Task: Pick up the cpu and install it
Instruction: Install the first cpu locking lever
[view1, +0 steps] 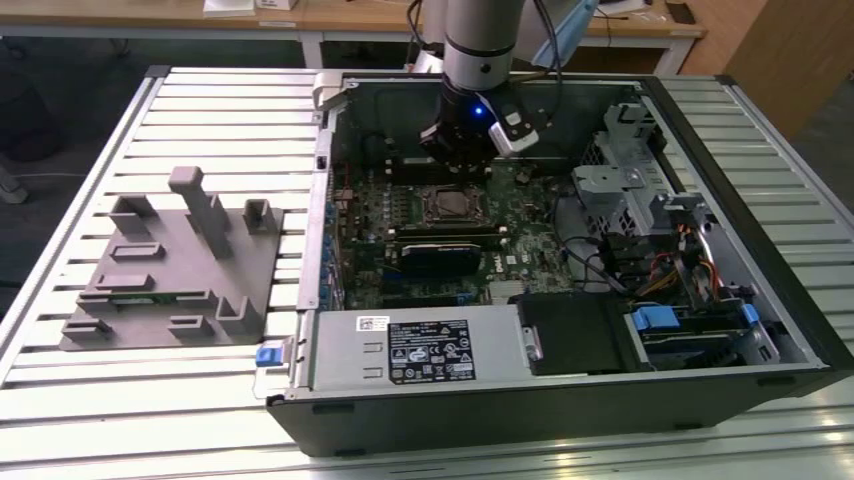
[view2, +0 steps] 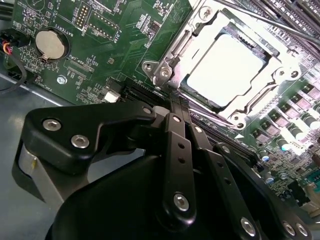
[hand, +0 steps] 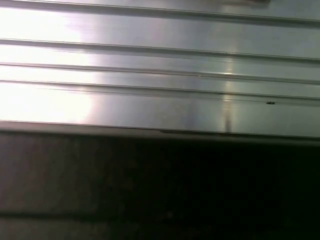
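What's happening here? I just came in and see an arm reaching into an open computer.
A single robot arm is working inside an open computer case that lies on a slatted metal table. Its gripper hangs above the motherboard, close to the socket. In the second wrist view, the cpu with its pale metal top sits in the socket's frame, and the gripper's black linkage is beside it, not touching. A grey fixture rests on the table at the exterior view's left.
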